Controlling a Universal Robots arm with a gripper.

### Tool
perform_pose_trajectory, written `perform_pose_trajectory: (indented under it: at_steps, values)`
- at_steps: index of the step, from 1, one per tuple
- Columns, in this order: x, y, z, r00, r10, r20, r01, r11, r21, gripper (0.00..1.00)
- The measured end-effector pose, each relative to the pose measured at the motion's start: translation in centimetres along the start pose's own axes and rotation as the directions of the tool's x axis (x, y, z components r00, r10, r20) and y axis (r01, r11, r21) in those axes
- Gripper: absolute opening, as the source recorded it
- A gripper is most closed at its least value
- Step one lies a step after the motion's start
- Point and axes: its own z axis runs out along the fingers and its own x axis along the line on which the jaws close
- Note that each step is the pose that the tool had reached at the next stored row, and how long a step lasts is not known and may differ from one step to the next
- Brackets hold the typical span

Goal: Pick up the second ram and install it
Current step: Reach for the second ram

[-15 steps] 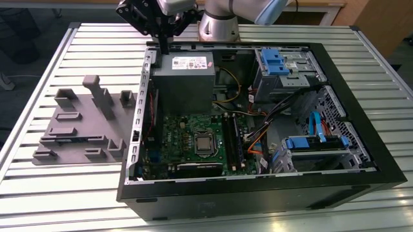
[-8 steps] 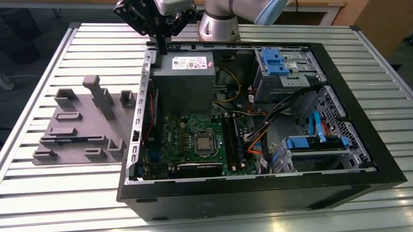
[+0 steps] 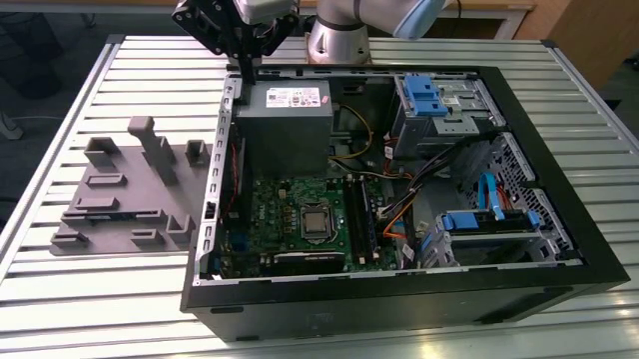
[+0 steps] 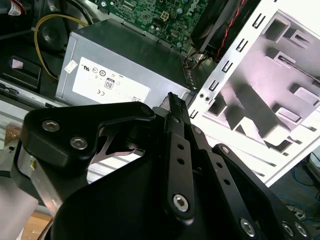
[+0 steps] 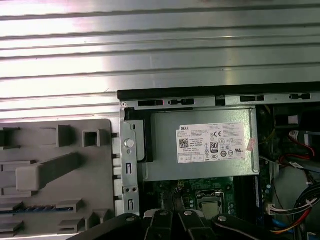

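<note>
The second ram (image 3: 112,216) is a thin dark-blue stick lying in a slot of the grey fixture (image 3: 120,187) outside the case, on the exterior view's left. In the first wrist view the second ram (image 5: 30,208) appears as a blue strip in the same fixture (image 5: 55,165). My gripper (image 3: 245,73) hangs above the back corner of the open computer case (image 3: 399,284), beside the grey power supply (image 3: 283,120), well away from the stick. Its black fingers (image 4: 173,107) are shut together with nothing between them. The green motherboard (image 3: 299,217) with its long memory slots (image 3: 357,217) lies inside the case.
Drive cages with blue latches (image 3: 432,96) and loose cables (image 3: 439,161) fill the case on the exterior view's right. The case and fixture rest on a ribbed metal table (image 3: 100,299). The arm's base (image 3: 337,41) stands behind the case.
</note>
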Motion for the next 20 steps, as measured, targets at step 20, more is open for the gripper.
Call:
perform_pose_trajectory:
  at_steps: [20]
  values:
    - [1.90, -0.14, 0.02, 1.0000, 0.000, 0.0000, 0.000, 1.0000, 0.0000, 0.11]
